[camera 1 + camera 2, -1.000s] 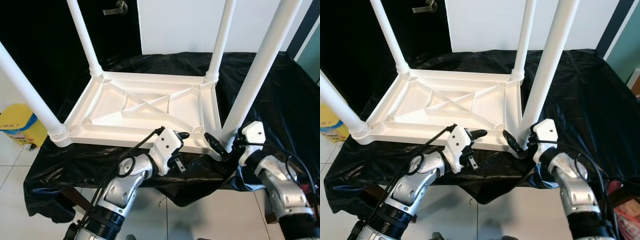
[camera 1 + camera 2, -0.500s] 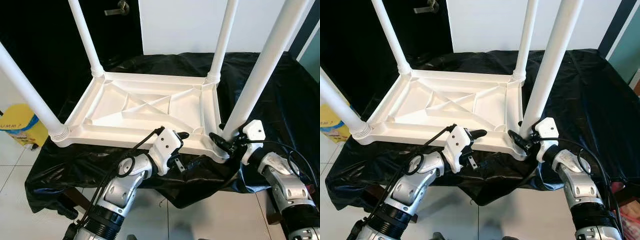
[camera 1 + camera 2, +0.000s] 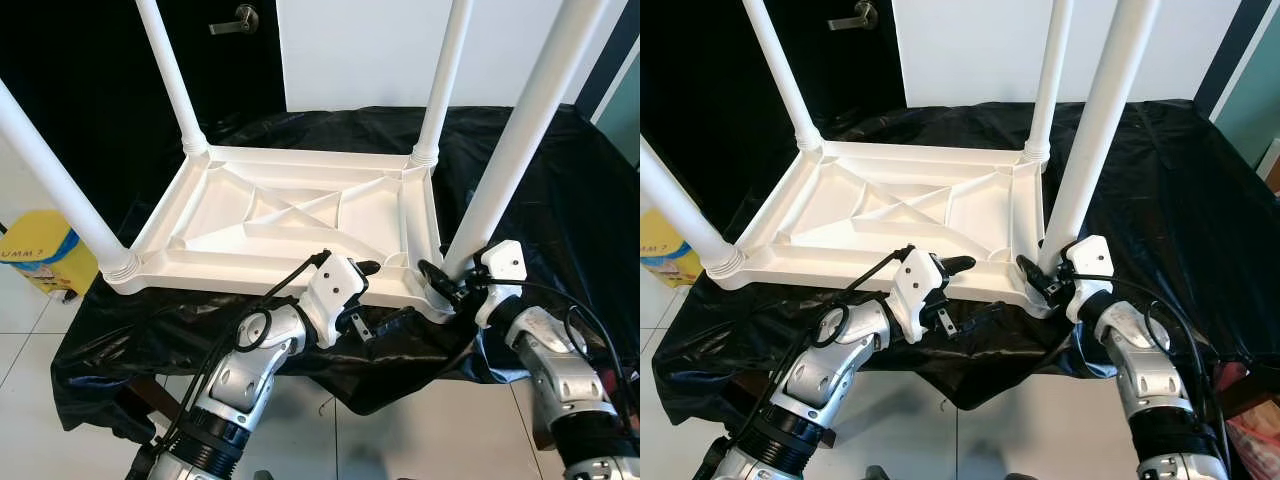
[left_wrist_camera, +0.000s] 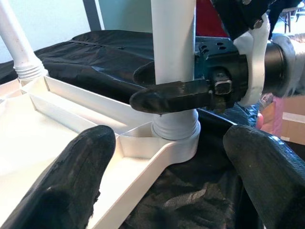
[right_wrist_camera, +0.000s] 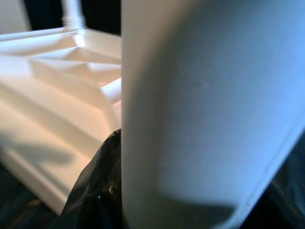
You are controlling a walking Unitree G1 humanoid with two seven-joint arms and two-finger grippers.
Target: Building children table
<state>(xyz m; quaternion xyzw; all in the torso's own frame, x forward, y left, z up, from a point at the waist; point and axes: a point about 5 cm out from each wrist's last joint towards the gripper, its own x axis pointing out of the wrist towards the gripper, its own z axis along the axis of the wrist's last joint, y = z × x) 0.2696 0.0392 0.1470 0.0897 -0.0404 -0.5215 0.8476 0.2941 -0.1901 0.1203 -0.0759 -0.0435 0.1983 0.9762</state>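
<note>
A white plastic table point(image 3: 300, 215) lies upside down on a black sheet point(image 3: 540, 180) covering a surface, its four legs pointing up. The right gripper point(image 4: 164, 88) pinches the base of the near right leg point(image 3: 520, 130), one finger on each side, just above its corner socket. The left gripper point(image 3: 362, 295) sits at the table's near edge with fingers spread, one over the rim and one below it, clasping nothing.
</note>
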